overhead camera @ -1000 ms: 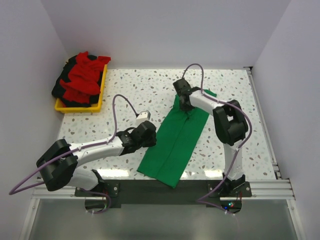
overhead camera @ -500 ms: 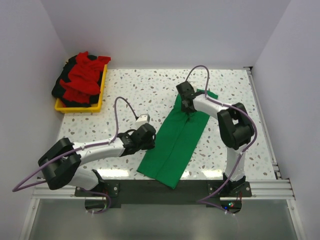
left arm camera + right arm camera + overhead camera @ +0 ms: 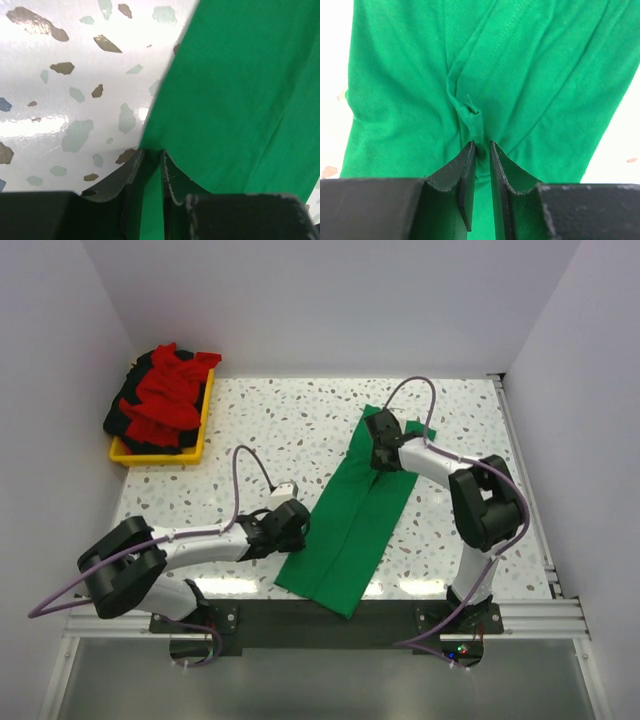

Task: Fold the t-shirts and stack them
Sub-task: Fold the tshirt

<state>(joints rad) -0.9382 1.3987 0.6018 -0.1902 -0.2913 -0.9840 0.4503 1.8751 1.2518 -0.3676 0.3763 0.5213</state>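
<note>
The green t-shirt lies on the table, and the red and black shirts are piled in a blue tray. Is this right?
No: the tray is yellow, not blue; the top external view shows it. The rest is right.

I counted one green t-shirt [image 3: 350,530] on the bench [image 3: 280,420], right of the one yellow tray [image 3: 205,420]. Inside that tray lay red t-shirts [image 3: 165,395] and black t-shirts [image 3: 122,412], too heaped to count. My left arm [image 3: 195,538] and right arm [image 3: 430,458] made two.
</note>
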